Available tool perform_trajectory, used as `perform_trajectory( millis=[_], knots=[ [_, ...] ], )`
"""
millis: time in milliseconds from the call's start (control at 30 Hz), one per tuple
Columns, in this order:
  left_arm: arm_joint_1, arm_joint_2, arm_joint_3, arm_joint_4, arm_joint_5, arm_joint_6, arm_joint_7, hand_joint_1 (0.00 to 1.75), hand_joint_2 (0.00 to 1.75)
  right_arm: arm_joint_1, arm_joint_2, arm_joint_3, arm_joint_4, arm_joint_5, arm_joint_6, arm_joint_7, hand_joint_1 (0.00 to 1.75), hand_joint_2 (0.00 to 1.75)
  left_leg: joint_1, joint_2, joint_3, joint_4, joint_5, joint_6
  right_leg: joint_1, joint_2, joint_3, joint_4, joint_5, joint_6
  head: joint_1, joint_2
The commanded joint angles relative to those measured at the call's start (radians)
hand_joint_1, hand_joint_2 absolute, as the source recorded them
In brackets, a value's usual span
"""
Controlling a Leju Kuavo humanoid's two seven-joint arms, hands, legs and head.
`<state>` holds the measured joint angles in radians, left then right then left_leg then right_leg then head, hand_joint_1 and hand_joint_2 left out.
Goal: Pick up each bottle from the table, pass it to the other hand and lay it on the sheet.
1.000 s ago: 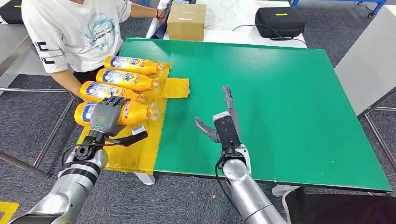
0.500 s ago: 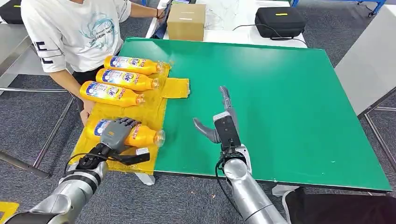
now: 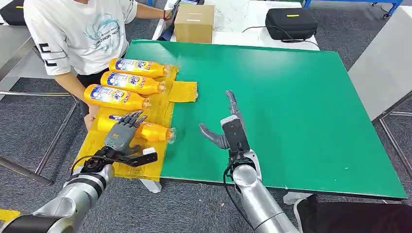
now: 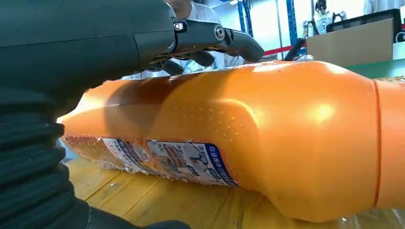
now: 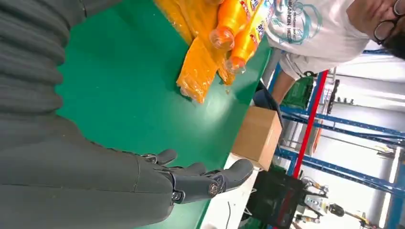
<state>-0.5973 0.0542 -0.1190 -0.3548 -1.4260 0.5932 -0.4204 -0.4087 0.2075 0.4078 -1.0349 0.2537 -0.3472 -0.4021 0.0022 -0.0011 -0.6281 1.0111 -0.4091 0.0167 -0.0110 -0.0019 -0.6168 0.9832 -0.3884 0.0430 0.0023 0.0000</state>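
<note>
An orange bottle (image 3: 151, 131) (image 4: 267, 138) lies on its side on the yellow sheet (image 3: 183, 91) (image 4: 162, 200), cap toward the green table (image 3: 291, 107). My left hand (image 3: 122, 135) is over its labelled end, and its fingers (image 4: 215, 36) stretch out straight above the bottle without wrapping it. Three more orange bottles (image 3: 138, 68) (image 3: 130, 82) (image 3: 116, 96) lie side by side farther back on the sheet. My right hand (image 3: 232, 128) hovers open over the green table, fingers (image 5: 210, 183) extended, nothing in it.
A person in a white T-shirt (image 3: 80, 34) stands at the sheet's far left corner, one hand near the sheet's edge. A cardboard box (image 3: 194, 22) (image 5: 258, 136) and a black case (image 3: 290, 22) sit beyond the green table.
My left hand brought the fourth bottle down onto the sheet in front of the other three, then uncurled its fingers from it. The right hand barely shifted.
</note>
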Motion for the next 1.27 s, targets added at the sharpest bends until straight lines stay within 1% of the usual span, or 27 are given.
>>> perform_trajectory(
  millis=[33, 200, 233, 267, 300, 333, 367, 400, 467, 500, 533, 600, 667, 700, 733, 767, 800, 967, 1000, 1033, 1067, 1100, 1133, 1167, 1200, 1233, 1267],
  knots=[
    [-0.026, -0.009, -0.020, 0.071, 0.036, -0.034, -0.056, 0.00, 1.75, -0.048, -0.019, 0.016, 0.044, -0.008, 0.024, 0.008, 0.00, 1.75, 0.000, 0.000, 0.003, 0.000, -0.001, -0.001, 0.000, 0.000, 0.003, 0.000, -0.001, -0.001, 0.000, 0.000],
    [-0.001, -0.016, 0.005, 0.041, 0.123, -0.059, -0.171, 0.00, 1.75, -0.045, -0.023, 0.008, 0.043, -0.006, 0.032, 0.011, 0.00, 1.75, 0.000, 0.001, 0.004, 0.000, -0.002, -0.001, 0.000, 0.001, 0.004, 0.000, -0.002, -0.001, 0.000, 0.000],
    [0.010, -0.016, 0.013, 0.026, 0.159, -0.068, -0.212, 0.00, 1.75, -0.041, -0.025, 0.004, 0.039, -0.005, 0.033, 0.012, 0.00, 1.75, 0.000, 0.001, 0.003, -0.001, -0.001, -0.001, 0.000, 0.001, 0.003, 0.000, -0.001, -0.001, 0.000, 0.000],
    [0.022, -0.015, 0.024, 0.008, 0.207, -0.085, -0.259, 0.00, 0.00, -0.037, -0.029, 0.000, 0.033, -0.005, 0.037, 0.012, 0.00, 1.75, 0.000, 0.000, 0.003, -0.001, -0.001, 0.000, 0.000, 0.000, 0.002, 0.000, -0.001, -0.001, 0.000, 0.000],
    [0.028, -0.014, 0.030, -0.003, 0.232, -0.091, -0.278, 0.00, 0.00, -0.034, -0.030, -0.003, 0.031, -0.003, 0.036, 0.012, 0.00, 1.75, 0.000, 0.000, 0.005, -0.001, -0.002, -0.001, 0.000, 0.000, 0.004, 0.000, -0.002, -0.001, 0.000, 0.000],
    [0.058, -0.009, -0.029, -0.090, 0.346, -0.139, -0.278, 0.00, 0.00, -0.030, -0.032, -0.008, 0.026, -0.003, 0.040, 0.013, 0.00, 1.75, 0.000, 0.000, 0.004, -0.001, -0.002, 0.000, 0.000, 0.000, 0.003, -0.001, -0.001, -0.001, 0.000, 0.000],
    [0.093, 0.018, -0.099, -0.177, 0.461, -0.183, -0.278, 0.00, 0.00, -0.028, -0.033, -0.010, 0.024, 0.002, 0.037, 0.014, 0.00, 1.75, 0.000, 0.000, 0.002, -0.001, -0.001, 0.000, 0.000, 0.000, 0.002, -0.001, -0.001, 0.000, 0.000, 0.000],
    [0.113, 0.052, -0.182, -0.237, 0.598, -0.203, -0.278, 0.00, 0.00, -0.024, -0.035, -0.014, 0.019, 0.003, 0.039, 0.014, 0.00, 1.75, 0.000, 0.001, 0.004, -0.001, -0.002, 0.000, 0.000, 0.001, 0.004, -0.001, -0.002, -0.001, 0.000, 0.000],
    [0.155, 0.101, -0.263, -0.382, 0.814, -0.280, -0.278, 0.00, 0.00, -0.020, -0.038, -0.018, 0.010, 0.005, 0.041, 0.012, 0.00, 1.75, 0.001, 0.001, 0.005, 0.000, -0.003, -0.001, 0.001, 0.001, 0.004, -0.001, -0.002, -0.001, 0.000, 0.000],
    [0.176, 0.131, -0.300, -0.471, 0.951, -0.348, -0.278, 0.00, 0.00, -0.019, -0.038, -0.018, 0.006, 0.005, 0.047, 0.011, 0.00, 1.75, 0.001, 0.002, 0.003, 0.000, -0.003, -0.001, 0.001, 0.002, 0.003, 0.000, -0.002, -0.001, 0.000, 0.000],
    [0.189, 0.151, -0.320, -0.538, 1.038, -0.414, -0.278, 0.00, 0.00, -0.020, -0.038, -0.016, 0.004, 0.005, 0.052, 0.011, 0.00, 1.75, 0.001, 0.001, 0.001, 0.000, -0.001, -0.001, 0.001, 0.001, 0.001, 0.000, -0.001, -0.001, 0.000, 0.000],
    [0.203, 0.165, -0.317, -0.606, 1.129, -0.485, -0.278, 0.00, 0.00, -0.021, -0.037, -0.014, 0.002, 0.005, 0.058, 0.011, 0.00, 1.75, 0.002, 0.002, 0.001, 0.001, -0.002, -0.001, 0.002, 0.002, 0.000, 0.000, -0.001, -0.002, 0.000, 0.000],
    [0.203, 0.165, -0.317, -0.606, 1.129, -0.485, -0.278, 0.00, 0.00, -0.021, -0.037, -0.014, 0.002, 0.005, 0.058, 0.011, 0.00, 1.75, 0.001, 0.001, 0.002, 0.001, -0.002, -0.001, 0.001, 0.000, 0.001, 0.001, -0.002, -0.002, 0.000, 0.000],
    [0.204, 0.166, -0.310, -0.629, 1.170, -0.524, -0.278, 0.00, 0.00, -0.024, -0.035, -0.010, 0.004, 0.006, 0.062, 0.010, 0.00, 1.75, 0.001, 0.000, 0.002, 0.001, -0.002, -0.001, 0.001, -0.001, 0.002, 0.001, -0.002, -0.002, 0.000, 0.000],
    [0.209, 0.169, -0.305, -0.659, 1.219, -0.583, -0.278, 0.00, 1.75, -0.027, -0.035, -0.005, 0.009, 0.008, 0.067, 0.009, 0.00, 0.00, 0.001, 0.000, 0.001, 0.000, -0.002, -0.001, 0.001, 0.000, 0.000, 0.000, -0.002, -0.001, 0.000, 0.000],
    [0.218, 0.168, -0.287, -0.698, 1.263, -0.621, -0.278, 0.00, 1.75, -0.030, -0.034, 0.000, 0.011, 0.010, 0.072, 0.004, 0.00, 0.00, 0.001, 0.000, 0.003, 0.001, -0.003, -0.001, 0.001, 0.000, 0.002, 0.001, -0.003, -0.002, 0.000, 0.000],
    [0.218, 0.153, -0.256, -0.706, 1.300, -0.662, -0.278, 0.00, 1.75, -0.033, -0.033, 0.005, 0.013, 0.011, 0.076, 0.003, 0.00, 0.00, 0.001, 0.001, 0.000, 0.001, -0.002, -0.001, 0.001, 0.001, 0.000, 0.000, -0.001, -0.001, 0.000, 0.000],
    [0.217, 0.148, -0.248, -0.709, 1.299, -0.666, -0.278, 0.00, 1.75, -0.033, -0.033, 0.007, 0.012, 0.015, 0.073, -0.001, 0.00, 0.00, 0.001, 0.001, 0.001, 0.001, -0.002, -0.001, 0.001, 0.001, 0.001, 0.001, -0.002, -0.001, 0.000, 0.000],
    [0.212, 0.133, -0.227, -0.716, 1.312, -0.688, -0.278, 0.00, 1.75, -0.034, -0.030, 0.009, 0.012, 0.014, 0.074, -0.004, 0.00, 0.00, 0.001, 0.001, 0.002, 0.001, -0.002, -0.001, 0.001, 0.001, 0.001, 0.001, -0.002, -0.001, 0.000, 0.000],
    [0.173, 0.015, -0.088, -0.652, 1.333, -0.740, -0.278, 0.00, 1.75, -0.026, -0.013, 0.016, 0.002, 0.008, 0.063, -0.010, 0.00, 0.00, 0.001, 0.001, 0.001, 0.001, -0.002, -0.001, 0.001, 0.001, 0.000, 0.001, -0.001, -0.001, 0.000, 0.000],
    [0.139, -0.047, -0.043, -0.583, 1.342, -0.735, -0.278, 0.00, 1.75, -0.014, 0.001, 0.018, -0.007, 0.003, 0.050, -0.011, 0.00, 1.75, 0.001, 0.001, 0.001, 0.002, -0.003, -0.001, 0.001, 0.001, 0.000, 0.001, -0.002, -0.001, 0.000, 0.000],
    [0.093, -0.110, -0.007, -0.487, 1.344, -0.730, -0.265, 0.00, 1.75, -0.004, 0.012, 0.034, -0.014, 0.018, 0.023, -0.011, 0.00, 1.75, 0.001, -0.002, 0.003, 0.001, -0.002, -0.001, 0.001, -0.003, 0.003, 0.000, -0.003, -0.001, 0.000, 0.000],
    [0.060, -0.192, 0.009, -0.446, 1.355, -0.712, -0.218, 0.00, 1.75, 0.008, 0.031, 0.053, -0.015, 0.024, -0.004, -0.001, 0.00, 1.75, 0.001, -0.005, 0.002, 0.000, -0.001, -0.001, 0.001, -0.005, 0.003, 0.000, -0.002, -0.001, 0.000, 0.000],
    [0.050, -0.228, 0.002, -0.434, 1.324, -0.639, -0.184, 0.00, 1.75, 0.015, 0.045, 0.050, -0.011, 0.028, -0.039, -0.007, 0.00, 1.75, 0.001, -0.006, 0.002, 0.001, -0.001, -0.001, 0.001, -0.006, 0.004, 0.000, -0.003, -0.001, 0.000, 0.000],
    [0.046, -0.248, -0.006, -0.427, 1.323, -0.630, -0.177, 0.00, 1.75, 0.016, 0.051, 0.055, -0.005, 0.030, -0.046, -0.010, 0.00, 1.75, 0.000, -0.006, 0.001, 0.000, 0.000, 0.000, 0.000, -0.006, 0.002, -0.001, -0.002, 0.000, 0.000, 0.000],
    [0.046, -0.256, -0.011, -0.424, 1.321, -0.621, -0.175, 0.00, 1.75, 0.016, 0.052, 0.058, -0.003, 0.031, -0.049, -0.010, 0.00, 1.75, 0.000, -0.009, 0.002, 0.000, -0.001, 0.000, 0.001, -0.009, 0.005, -0.001, -0.003, -0.001, 0.000, 0.000],
    [0.046, -0.256, -0.011, -0.424, 1.321, -0.621, -0.175, 0.00, 1.75, 0.016, 0.052, 0.058, -0.003, 0.031, -0.049, -0.010, 0.00, 1.75, 0.000, -0.007, 0.002, 0.000, -0.001, 0.000, 0.000, -0.007, 0.003, -0.001, -0.002, -0.001, 0.000, 0.000]
  ],
)
